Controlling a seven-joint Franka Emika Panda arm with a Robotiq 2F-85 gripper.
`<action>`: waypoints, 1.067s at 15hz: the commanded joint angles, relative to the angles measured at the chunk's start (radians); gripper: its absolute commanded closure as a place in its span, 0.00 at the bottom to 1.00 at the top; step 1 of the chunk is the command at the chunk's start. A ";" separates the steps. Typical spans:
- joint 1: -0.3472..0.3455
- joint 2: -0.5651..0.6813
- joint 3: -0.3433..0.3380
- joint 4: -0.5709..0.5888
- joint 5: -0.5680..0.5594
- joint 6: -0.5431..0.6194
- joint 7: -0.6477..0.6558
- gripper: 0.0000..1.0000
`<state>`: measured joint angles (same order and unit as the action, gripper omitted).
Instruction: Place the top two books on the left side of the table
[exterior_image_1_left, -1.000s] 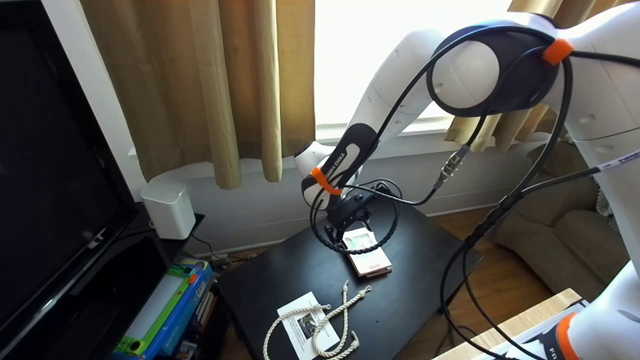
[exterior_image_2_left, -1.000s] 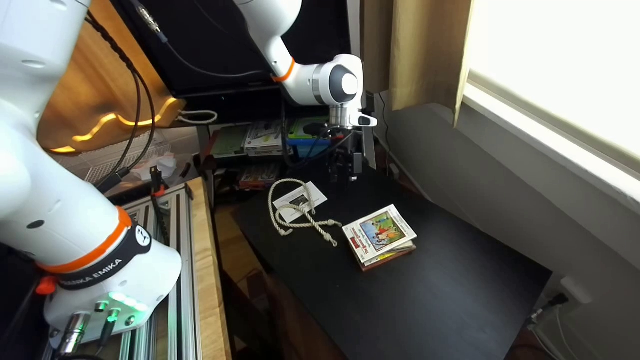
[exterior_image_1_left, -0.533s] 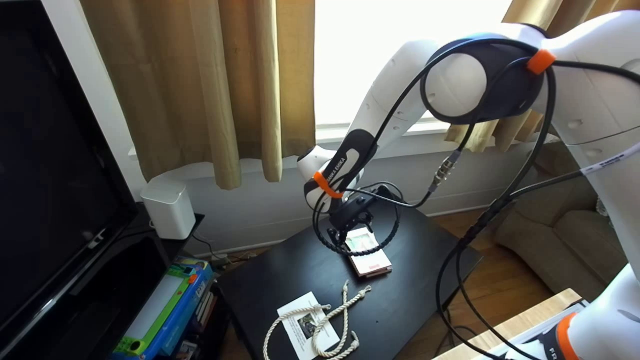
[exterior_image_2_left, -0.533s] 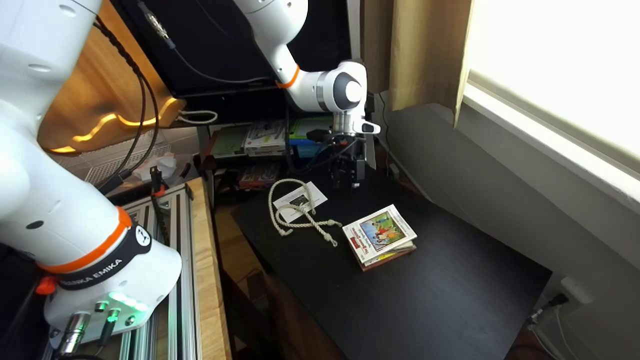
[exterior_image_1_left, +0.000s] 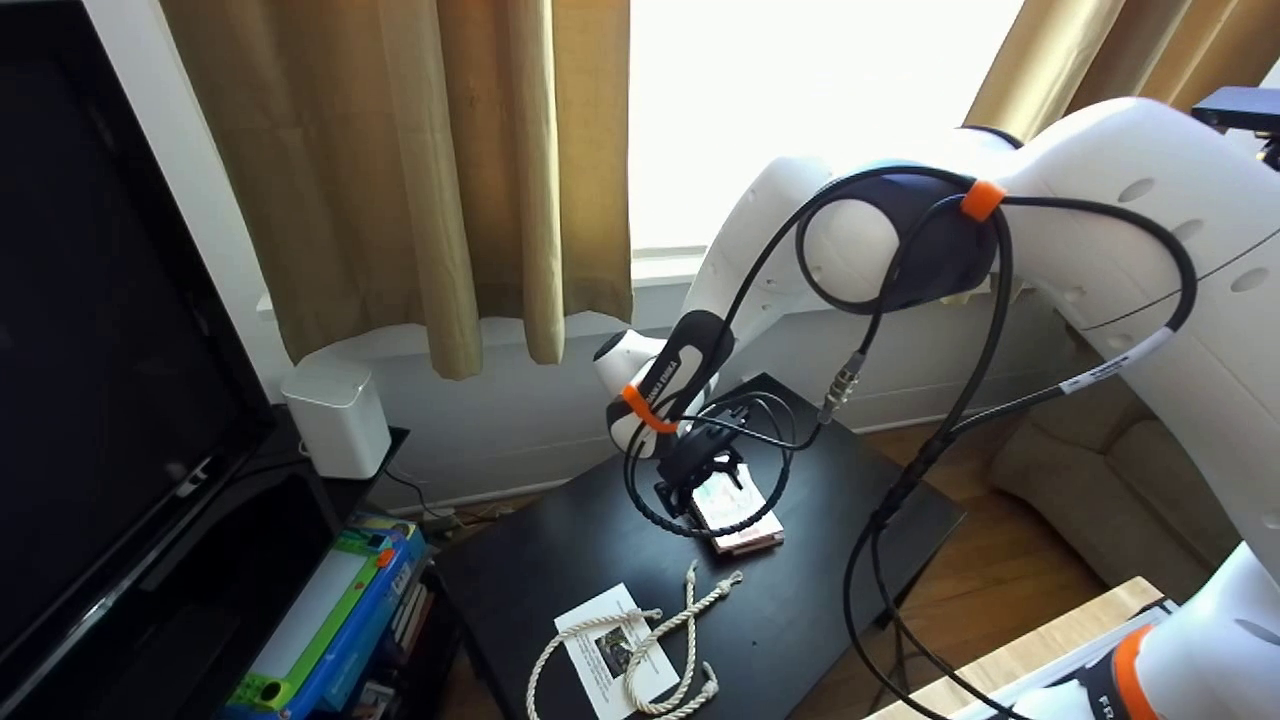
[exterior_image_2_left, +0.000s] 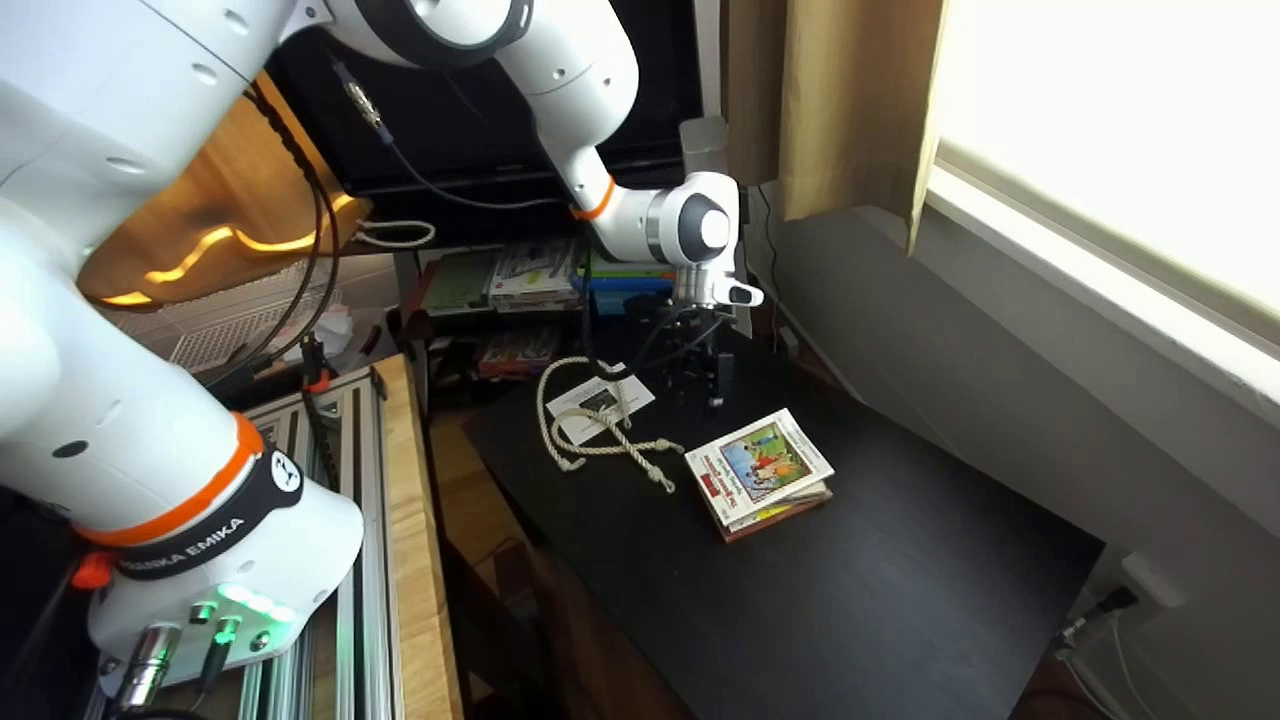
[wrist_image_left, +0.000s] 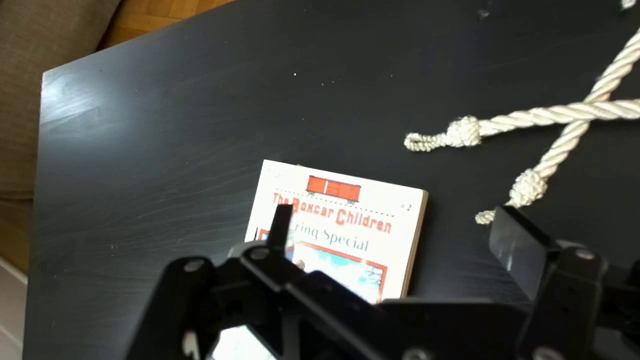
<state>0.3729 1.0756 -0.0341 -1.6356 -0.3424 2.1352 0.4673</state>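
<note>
The stack of small books (exterior_image_2_left: 760, 470) lies on the black table (exterior_image_2_left: 880, 600). A white book with a colourful picture is on top, and the edges of more books show under it, the lowest reddish-brown. The stack also shows in an exterior view (exterior_image_1_left: 745, 525), partly behind my gripper and its cable. In the wrist view the top book (wrist_image_left: 345, 220) reads "The Boxcar Children". My gripper (wrist_image_left: 395, 222) is open and empty, above the table and apart from the stack. In the wrist view one finger overlaps the book and the other is over bare table. The gripper also shows in an exterior view (exterior_image_2_left: 700, 390).
A cream rope (exterior_image_2_left: 630, 450) lies over a white printed card (exterior_image_2_left: 635, 390) near the stack. A TV (exterior_image_1_left: 110, 300), a white boxy gadget (exterior_image_1_left: 340, 420) and a shelf with colourful boxes (exterior_image_1_left: 340, 600) stand beside the table. A wall with a window runs along the table's far edge.
My gripper has moved lower, and in an exterior view it is closer to the stack. The arm's elbow has dropped. The books, rope and card have not moved.
</note>
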 joint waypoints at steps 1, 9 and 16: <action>0.028 0.122 -0.021 0.123 0.009 -0.030 -0.013 0.00; 0.085 0.281 -0.072 0.289 -0.011 -0.073 0.005 0.00; 0.099 0.354 -0.083 0.385 -0.012 -0.148 -0.020 0.00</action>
<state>0.4568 1.3773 -0.1028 -1.3188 -0.3440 2.0386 0.4666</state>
